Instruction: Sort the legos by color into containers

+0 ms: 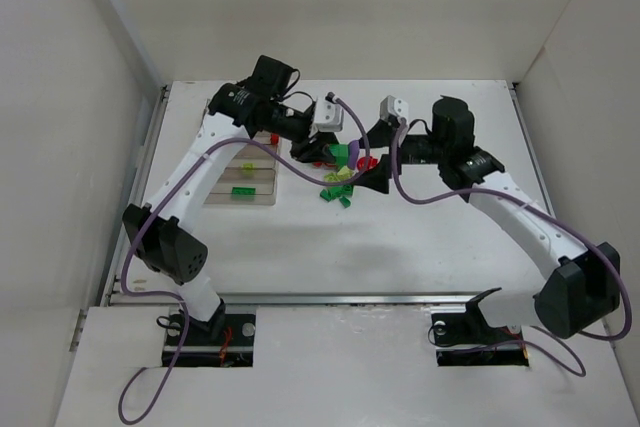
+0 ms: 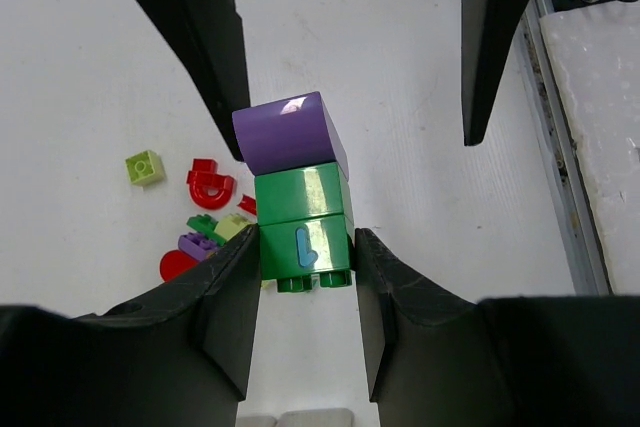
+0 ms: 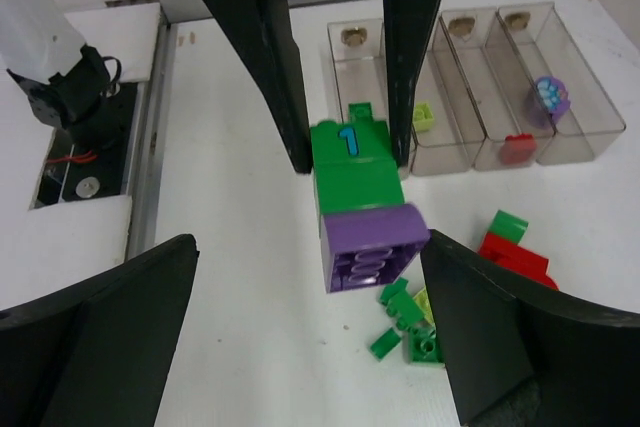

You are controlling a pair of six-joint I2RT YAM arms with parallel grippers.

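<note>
My left gripper [image 2: 305,257] is shut on a stack of two dark green bricks [image 2: 303,222] capped by a purple brick [image 2: 290,134], and holds it above the table. My right gripper [image 3: 310,247] is open, its jaws wide on either side of the purple brick [image 3: 370,245]; one finger is close beside it, the other far off. In the top view both grippers meet over the middle of the table, left [image 1: 330,152] and right [image 1: 368,165]. The clear tray [image 3: 470,57] holds a green, a lime, a red and a purple piece in separate compartments.
Loose legos lie below the stack: green pieces [image 3: 405,322], red ones [image 3: 515,252], a lime brick [image 2: 145,167] and a red ring piece [image 2: 210,185]. The tray [image 1: 245,172] sits at the left of the table, with the pile [image 1: 338,190] to its right. White walls enclose the table.
</note>
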